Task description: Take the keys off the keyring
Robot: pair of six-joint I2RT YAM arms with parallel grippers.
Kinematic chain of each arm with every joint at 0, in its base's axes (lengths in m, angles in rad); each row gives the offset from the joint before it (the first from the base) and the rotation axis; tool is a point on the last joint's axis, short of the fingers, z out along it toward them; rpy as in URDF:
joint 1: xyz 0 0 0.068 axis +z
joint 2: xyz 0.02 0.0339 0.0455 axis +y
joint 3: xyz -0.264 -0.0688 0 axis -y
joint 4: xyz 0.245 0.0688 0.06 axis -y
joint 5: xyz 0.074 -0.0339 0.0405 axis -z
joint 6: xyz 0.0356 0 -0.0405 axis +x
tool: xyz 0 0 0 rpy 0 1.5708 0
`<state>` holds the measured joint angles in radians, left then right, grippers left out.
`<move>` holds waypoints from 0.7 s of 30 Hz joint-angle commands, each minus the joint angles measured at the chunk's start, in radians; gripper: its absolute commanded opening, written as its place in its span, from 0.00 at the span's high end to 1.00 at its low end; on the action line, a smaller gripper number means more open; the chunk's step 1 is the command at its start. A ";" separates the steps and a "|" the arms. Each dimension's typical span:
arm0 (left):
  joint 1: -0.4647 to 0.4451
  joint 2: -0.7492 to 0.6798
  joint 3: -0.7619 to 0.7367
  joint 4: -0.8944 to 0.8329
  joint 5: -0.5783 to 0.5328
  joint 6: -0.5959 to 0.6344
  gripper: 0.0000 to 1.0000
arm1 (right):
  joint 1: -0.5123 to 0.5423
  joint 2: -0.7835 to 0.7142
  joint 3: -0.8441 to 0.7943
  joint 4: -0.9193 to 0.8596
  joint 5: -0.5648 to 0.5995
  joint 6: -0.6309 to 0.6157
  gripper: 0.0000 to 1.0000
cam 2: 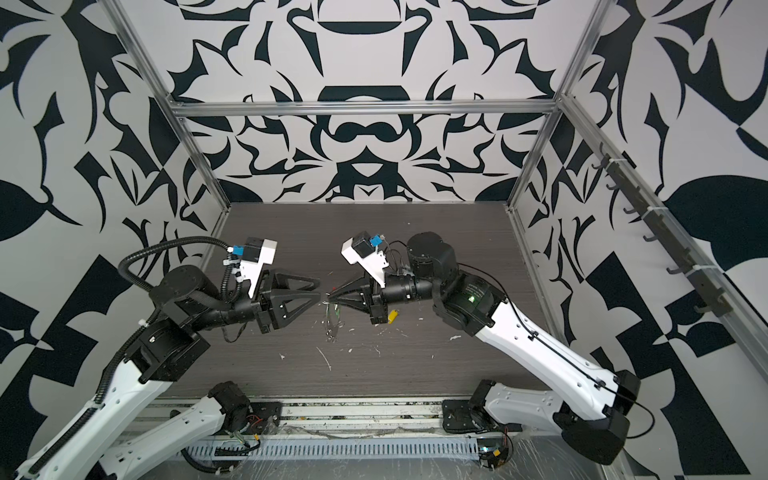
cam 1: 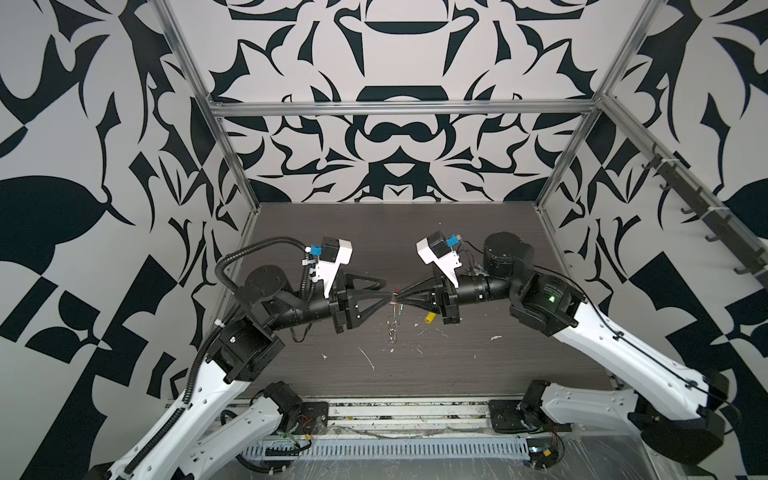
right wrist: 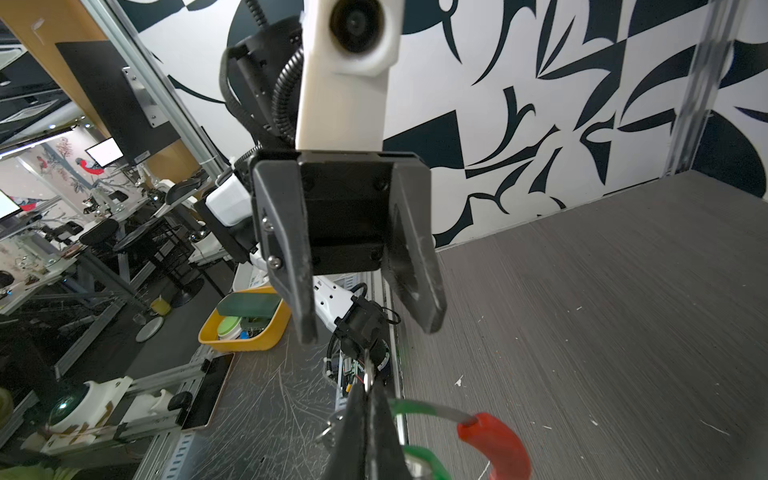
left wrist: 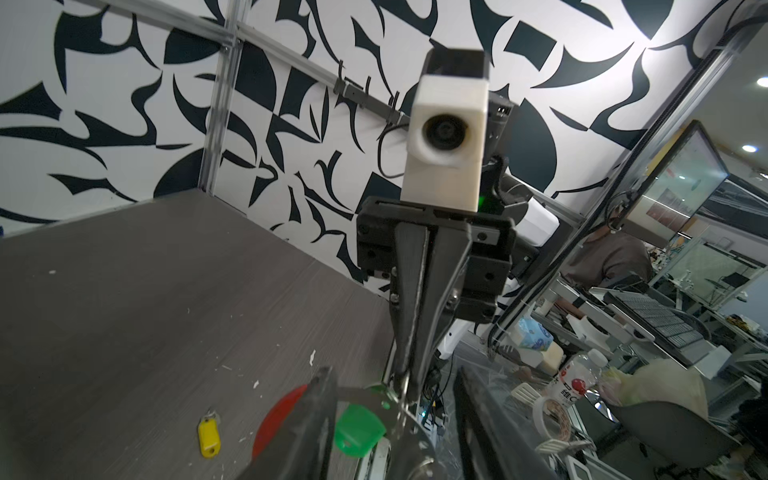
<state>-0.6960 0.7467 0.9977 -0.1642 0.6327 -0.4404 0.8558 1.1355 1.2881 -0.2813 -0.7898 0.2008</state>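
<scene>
The keyring (cam 1: 392,330) is a thin grey hoop hanging in mid-air. Its red key (right wrist: 494,440) shows in both wrist views. My right gripper (cam 1: 399,296) is shut on the top of the hoop, with a bit of metal poking out past its fingertips (right wrist: 368,399). The green key (left wrist: 359,426) hangs on the hoop just below that grip. My left gripper (cam 1: 388,289) faces the right one tip to tip. It is open, and the green key and hoop are just beyond its fingertips (left wrist: 316,415). The yellow key (cam 1: 430,318) lies loose on the table under the right gripper.
White scraps and flecks (cam 1: 368,357) litter the dark wood-grain table (cam 1: 478,374). Aluminium posts (cam 1: 232,166) and patterned walls close in the back and sides. A slotted rail (cam 1: 382,449) and the arm bases run along the front edge.
</scene>
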 commanded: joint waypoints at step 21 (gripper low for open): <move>-0.002 0.089 0.129 -0.218 0.120 0.087 0.74 | -0.038 0.063 0.151 -0.160 -0.122 -0.090 1.00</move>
<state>-0.6960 0.8364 1.0935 -0.3645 0.7311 -0.3702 0.8196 1.2015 1.3891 -0.4591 -0.8833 0.1268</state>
